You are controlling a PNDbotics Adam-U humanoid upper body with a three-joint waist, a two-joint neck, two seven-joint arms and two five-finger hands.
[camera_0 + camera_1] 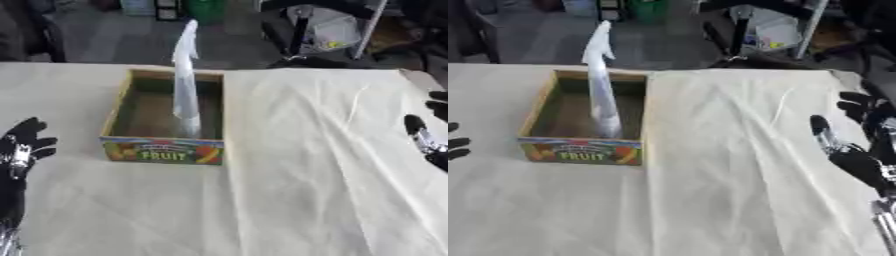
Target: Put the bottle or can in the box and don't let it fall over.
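Observation:
A tall, slim, clear bottle (185,80) stands upright inside the cardboard fruit box (162,150), near the box's right wall, its top rising well above the rim. My left hand (21,145) hovers open above the cloth at the left edge, a hand's width left of the box. At the right edge my right hand (859,145) hovers open, fingers spread, far from the box. Neither hand touches the bottle or the box.
A wrinkled white cloth (306,165) covers the table. Beyond the far edge are a dark floor, a chair with a grey bag (328,27) and a green bin (206,7).

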